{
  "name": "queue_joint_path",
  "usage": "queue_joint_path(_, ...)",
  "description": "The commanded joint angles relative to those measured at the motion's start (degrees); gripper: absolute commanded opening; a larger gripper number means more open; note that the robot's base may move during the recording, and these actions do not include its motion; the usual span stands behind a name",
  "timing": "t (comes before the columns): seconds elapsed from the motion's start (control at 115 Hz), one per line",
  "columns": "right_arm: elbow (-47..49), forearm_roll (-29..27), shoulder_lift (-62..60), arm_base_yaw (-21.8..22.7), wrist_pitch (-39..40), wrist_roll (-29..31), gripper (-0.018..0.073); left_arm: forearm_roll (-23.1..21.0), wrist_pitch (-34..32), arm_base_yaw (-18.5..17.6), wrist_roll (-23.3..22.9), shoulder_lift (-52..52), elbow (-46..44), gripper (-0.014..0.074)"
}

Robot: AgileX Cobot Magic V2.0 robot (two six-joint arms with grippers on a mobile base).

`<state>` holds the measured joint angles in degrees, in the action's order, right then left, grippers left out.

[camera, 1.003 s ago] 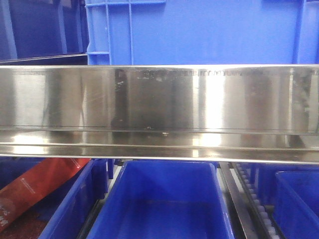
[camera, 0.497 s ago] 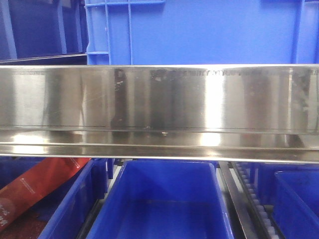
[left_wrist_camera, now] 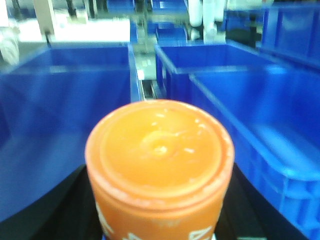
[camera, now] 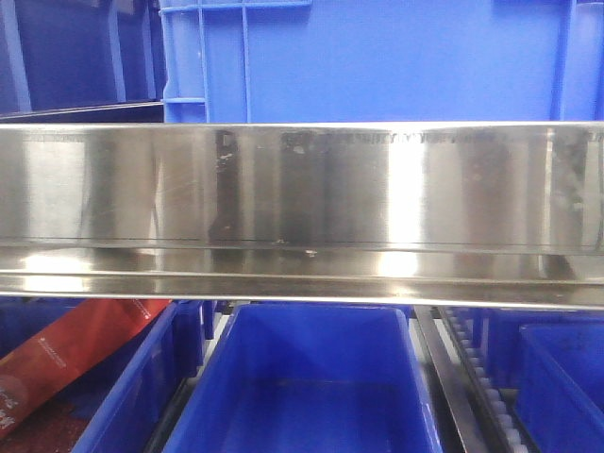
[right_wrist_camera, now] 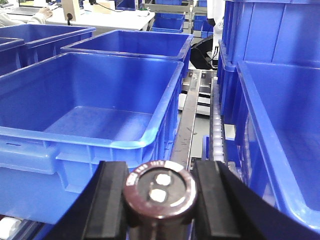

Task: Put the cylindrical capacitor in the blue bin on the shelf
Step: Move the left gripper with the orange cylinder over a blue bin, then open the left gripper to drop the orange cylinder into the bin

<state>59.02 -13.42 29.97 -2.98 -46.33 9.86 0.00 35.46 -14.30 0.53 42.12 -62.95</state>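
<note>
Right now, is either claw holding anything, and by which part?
The right claw grips the cylindrical capacitor by its sides, terminals facing the camera. The left claw appears to grip an orange cylinder by its lower body.

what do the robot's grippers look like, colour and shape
Right gripper: two matte black fingers, thick and blocky with flat inner faces. Left gripper: only smooth black sloping parts show at either side of an orange can, blurred. No cables or markings visible; the arms are out of view.
</note>
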Motion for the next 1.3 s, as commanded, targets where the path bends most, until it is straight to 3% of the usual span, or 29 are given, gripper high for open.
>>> queue_joint_path(0.0,0.3,0.1,-0.4,0.0,1.7,0.3,-0.0162,0.0,-0.7,-0.9,2.4,2.4,-2.0,-0.0111)
queue_joint_path(0.183,0.3,0.1,-0.4,0.0,1.7,0.3,-0.0162,-1.3,1.2,-9.6,4.5,12.2,-8.9,-0.0111)
queue_joint_path(0.297,0.3,0.1,-0.4,0.0,1.7,0.3,-0.0162,0.0,1.3,-16.4,5.8,20.4,-14.8,-0.0111)
queue_joint_path(0.401,0.3,0.1,-0.4,0.0,1.7,0.3,-0.0162,0.7,1.2,-20.4,5.8,28.1,-20.8,-0.0111)
queue_joint_path(0.768,0.3,0.1,-0.4,0.0,1.7,0.3,-0.0162,0.0,2.6,-25.0,5.8,50.4,-42.3,-0.0111)
queue_joint_path(1.003,0.3,0.0,-0.4,0.0,1.7,0.3,-0.0162,0.0,3.1,-27.0,5.9,57.7,-45.8,-0.0104)
queue_joint_path(1.108,0.3,0.0,-0.4,0.0,1.7,0.3,-0.0162,-0.3,3.4,-27.0,5.9,59.6,-45.8,0.0005)
queue_joint_path(1.291,0.3,0.0,-0.4,0.0,1.7,0.3,-0.0162,-0.3,3.4,-27.0,5.9,60.8,-45.8,0.0388)
